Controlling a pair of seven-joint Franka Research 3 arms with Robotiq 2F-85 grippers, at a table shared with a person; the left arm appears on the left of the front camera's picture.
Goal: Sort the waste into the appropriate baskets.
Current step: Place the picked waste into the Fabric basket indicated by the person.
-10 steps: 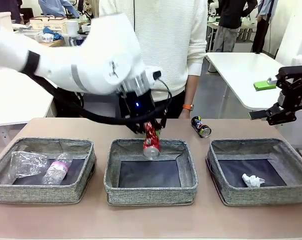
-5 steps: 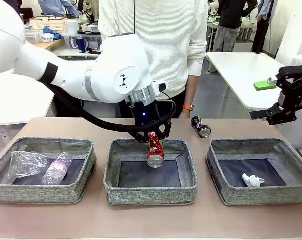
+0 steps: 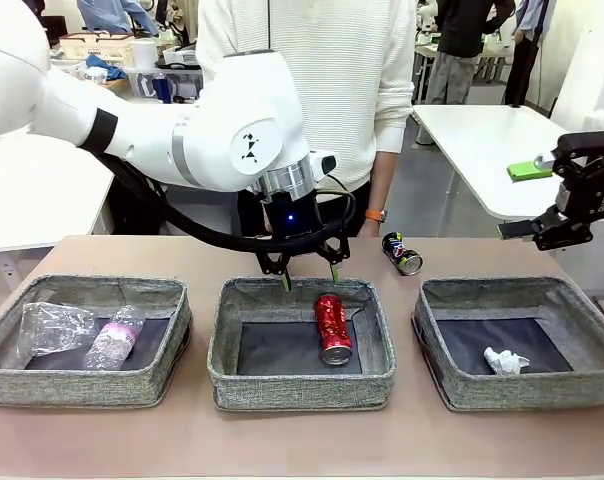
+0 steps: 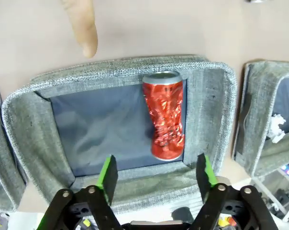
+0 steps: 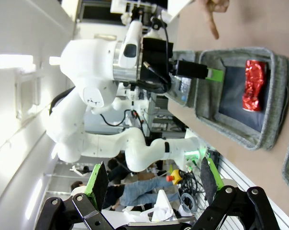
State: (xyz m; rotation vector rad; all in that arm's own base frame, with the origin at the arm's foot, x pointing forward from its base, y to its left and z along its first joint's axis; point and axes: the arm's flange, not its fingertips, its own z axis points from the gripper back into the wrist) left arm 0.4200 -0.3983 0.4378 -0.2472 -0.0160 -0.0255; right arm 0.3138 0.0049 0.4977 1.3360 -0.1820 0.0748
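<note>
- Front view, hard to make out: the clear plastic cup (image 3: 54,327) and the small plastic bottle with pink label (image 3: 116,338) lie touching in the left basket (image 3: 87,384); the cup's outline is faint against the dark bottom.
- Small white paper wad (image 3: 504,361): in the right basket (image 3: 522,392), shape too small to tell further.
- Dark printed can (image 3: 402,253): on its side on the table (image 3: 302,440) behind the baskets; print not legible.
- Right gripper (image 3: 567,205): partly cut off at the picture's right edge, raised beyond the right basket; jaws spread wide, empty.
- Person: one hand (image 4: 81,25) cut off at the top of the left wrist view, just beyond the middle basket's far wall.
- Change: half a second ago the red metal can (image 3: 332,327) hung between the jaws; it now lies on its side on the bottom of the middle basket (image 3: 302,383), toward its right wall.
- Left gripper (image 3: 309,276): above that basket's far rim, jaws wide and empty, clear of the can.
</note>
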